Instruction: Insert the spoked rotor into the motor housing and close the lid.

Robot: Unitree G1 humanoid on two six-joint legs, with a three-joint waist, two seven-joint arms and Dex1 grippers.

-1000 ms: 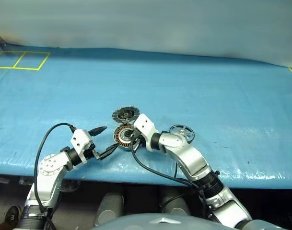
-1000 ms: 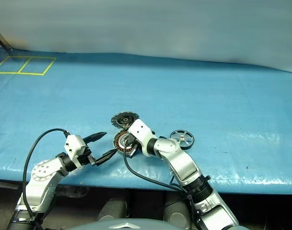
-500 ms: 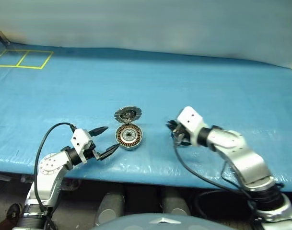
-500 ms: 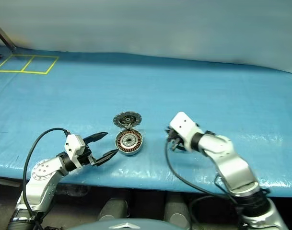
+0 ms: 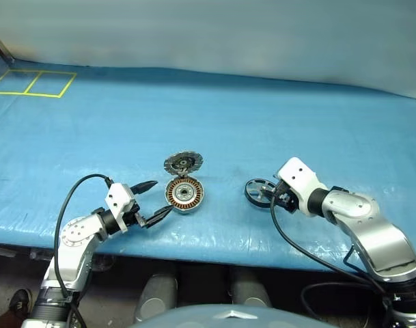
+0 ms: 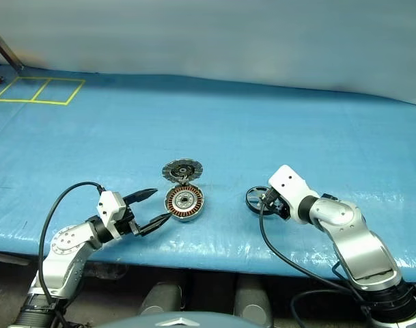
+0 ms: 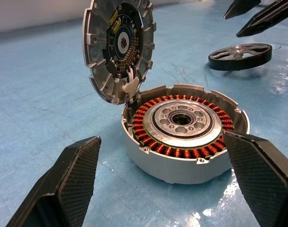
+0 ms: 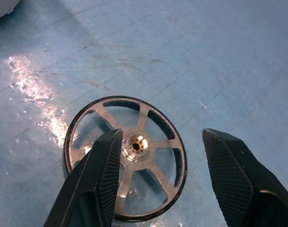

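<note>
Blue sheeting covers the surface (image 5: 276, 116), with yellow taped squares (image 5: 31, 85) at its far left corner. Motor housing (image 5: 184, 194): silver cup with copper windings, near the front edge, about midway along it. Lid (image 5: 183, 162): hinged at the housing's far edge, standing open, segmented inner face showing. Spoked rotor (image 5: 260, 192): black rim, silver spokes, lying flat on the sheeting to the right of the housing, apart from it. Left pincer (image 5: 151, 199): fingers wide apart, empty, just left of the housing. Right pincer (image 8: 158, 175): fingers parted, holding nothing, poised over the rotor with one finger above its hub.
</note>
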